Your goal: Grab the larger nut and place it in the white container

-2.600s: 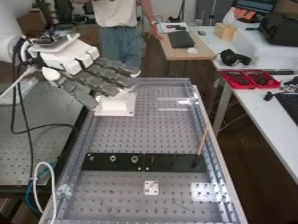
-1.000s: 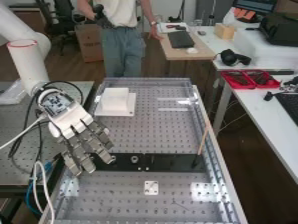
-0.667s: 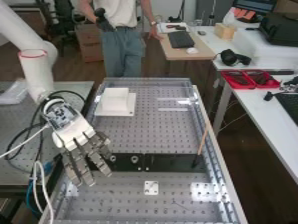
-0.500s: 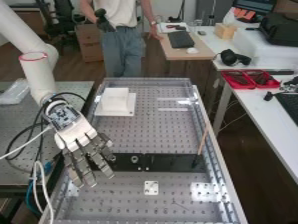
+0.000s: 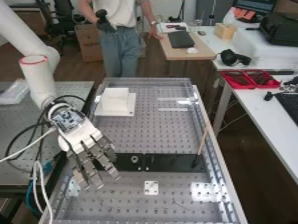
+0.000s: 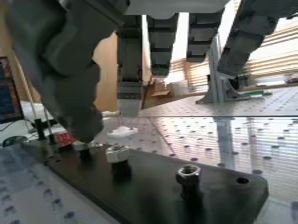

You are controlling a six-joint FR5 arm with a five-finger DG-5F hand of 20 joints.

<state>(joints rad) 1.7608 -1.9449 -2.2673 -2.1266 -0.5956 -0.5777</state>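
Grey hand [image 5: 80, 136], fingers extended | near black plate's [image 5: 174, 162] edge | nuts [image 6: 118, 155] standing apart

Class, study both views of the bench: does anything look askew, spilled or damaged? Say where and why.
The thin stick looks askew: it slants up from the right end of the black plate in the high view, not upright. I see no spill or damage.

Bright light glares through the blinds [image 6: 283, 37], while white patches of reflected light gleam on the perforated tabletop [image 5: 126, 200]
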